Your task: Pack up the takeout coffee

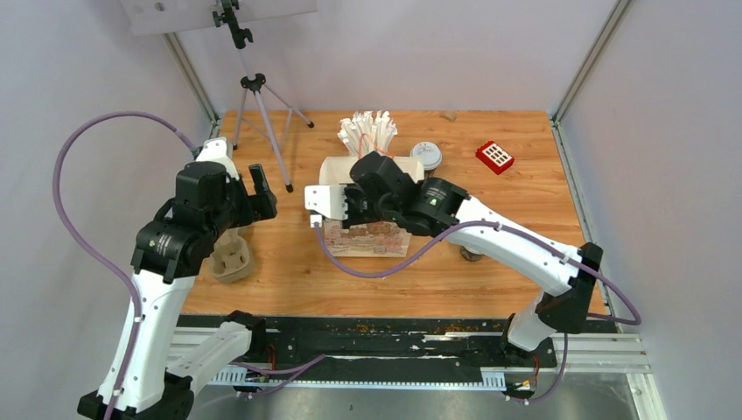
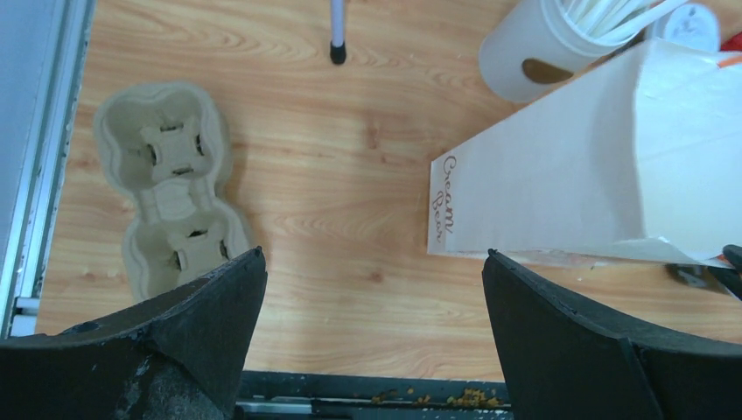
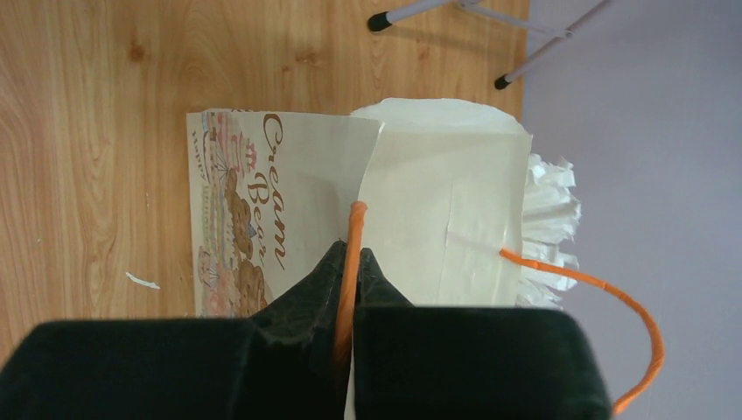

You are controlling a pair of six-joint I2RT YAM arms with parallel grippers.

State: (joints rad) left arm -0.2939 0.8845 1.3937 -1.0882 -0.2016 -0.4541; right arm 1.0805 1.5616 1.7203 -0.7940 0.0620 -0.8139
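**Right tool clenched on bag handle; lidded cup stands outside the bag**

Materials and shapes. A cream paper bag point(image 3: 262, 219) with flat sides and sharp creases sits mid-desk. One face is printed with brown "Cream Bear" script and pink-brown figures. Its handles are thin orange twisted cord. A beige moulded-pulp cup carrier point(image 2: 166, 175), matte and fibrous with two rounded wells, lies near the desk's left edge. A smooth white cup point(image 2: 516, 52) holding a fan of white paper-wrapped sticks stands just behind the bag.

Task item. One coffee cup point(image 1: 426, 155) shows its round white plastic lid at the far side of the desk. It stands just right of the white cup, outside the bag and well apart from the carrier. A small dark item point(image 1: 472, 254) sits partly hidden under the right forearm, and what it is cannot be told.

Tools. The right tool point(image 3: 350, 254) is clenched on one orange cord handle point(image 3: 352, 223) above the bag's top edge, with the cord running between its black fingers. The left tool point(image 2: 374, 255) is released, its jaws spread wide. It holds nothing and hangs over bare wood between carrier and bag.

Surface and room. The desk point(image 1: 525, 219) is light wood with visible grain. Crumbs point(image 1: 385, 328) lie along the black rail at its near edge. A red block point(image 1: 495, 157) with white squares rests at far right. A tripod point(image 1: 254, 87) stands at far left. The walls are pale and framed by metal posts.
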